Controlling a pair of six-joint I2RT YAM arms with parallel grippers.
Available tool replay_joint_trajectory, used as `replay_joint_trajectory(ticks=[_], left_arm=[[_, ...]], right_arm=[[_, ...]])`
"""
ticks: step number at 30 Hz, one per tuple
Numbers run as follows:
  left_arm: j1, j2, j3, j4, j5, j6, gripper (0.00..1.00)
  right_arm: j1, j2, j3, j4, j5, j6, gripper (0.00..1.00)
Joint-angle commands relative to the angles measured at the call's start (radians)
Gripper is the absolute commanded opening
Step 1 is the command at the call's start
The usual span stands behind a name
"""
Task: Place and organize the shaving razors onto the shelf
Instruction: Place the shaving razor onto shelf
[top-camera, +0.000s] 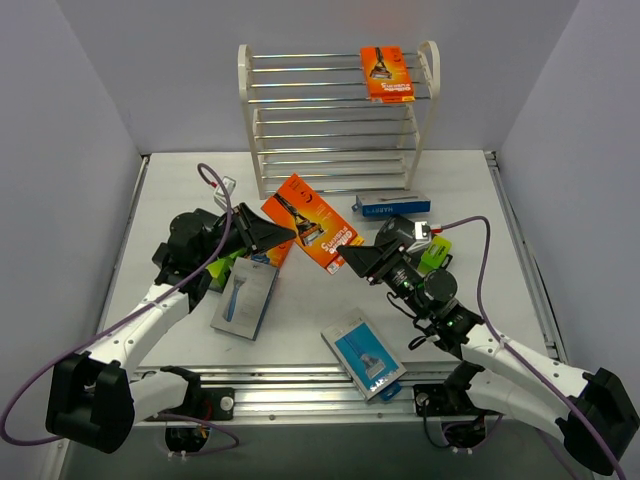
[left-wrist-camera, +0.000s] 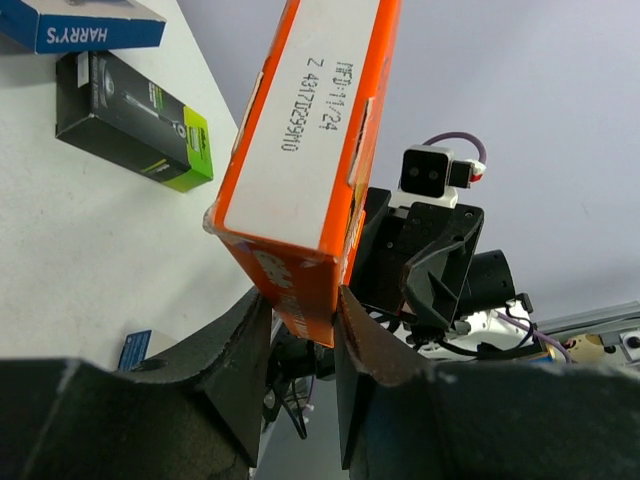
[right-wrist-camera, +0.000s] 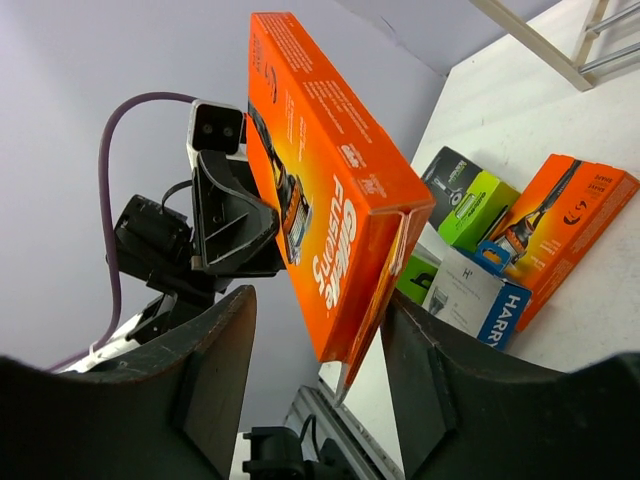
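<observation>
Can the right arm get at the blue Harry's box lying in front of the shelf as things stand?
Probably, once it backs off: the right gripper is open and empty, but it straddles the orange pack clamped in the left gripper. The blue Harry's box lies uncovered just beyond.

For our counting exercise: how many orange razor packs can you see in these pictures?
3. One shelf pack lies on the shelf, top tier; the held pack is up in the left claw; the table pack lies beside a Harry's box. More may hide under the arms.
</observation>
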Motion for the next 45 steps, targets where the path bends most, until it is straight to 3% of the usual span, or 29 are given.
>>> replay_joint_trajectory(ticks=[1, 18, 26, 36, 39, 40, 43, 45], left_arm=[[0.009, -0.011, 0.052, 0.025, 0.054, 0.028, 0.02], [0.009, 0.004, 0.12, -0.063, 0.12, 0.075, 0.02], [0.009, 0.029, 0.132, -0.103, 0.128, 0.095, 0.02], [0.009, 0.072, 0.179, -0.17, 0.117, 0.15, 0.02], [0.009, 0.084, 0.204, -0.221, 0.103, 0.182, 0.12], [0.009, 0.086, 0.209, -0.237, 0.102, 0.189, 0.21], [0.009, 0.101, 0.226, -0.271, 0.094, 0.215, 0.27], [0.011, 0.112, 0.229, -0.282, 0.091, 0.224, 0.38]], right_arm=[[-0.004, -0.02, 0.038, 0.032, 0.012, -0.021, 0.48], [-0.004, 0.052, 0.027, 0.037, -0.02, -0.018, 0.47], [-0.005, 0.07, 0.031, 0.066, -0.028, -0.012, 0.35], [-0.004, 0.105, 0.027, 0.118, -0.063, 0.007, 0.08], [-0.004, 0.096, 0.021, 0.121, -0.057, 0.017, 0.0], [-0.004, 0.093, 0.021, 0.121, -0.05, 0.019, 0.0], [-0.004, 0.079, 0.022, 0.116, -0.034, 0.027, 0.0], [-0.004, 0.069, 0.025, 0.112, -0.017, 0.033, 0.0]])
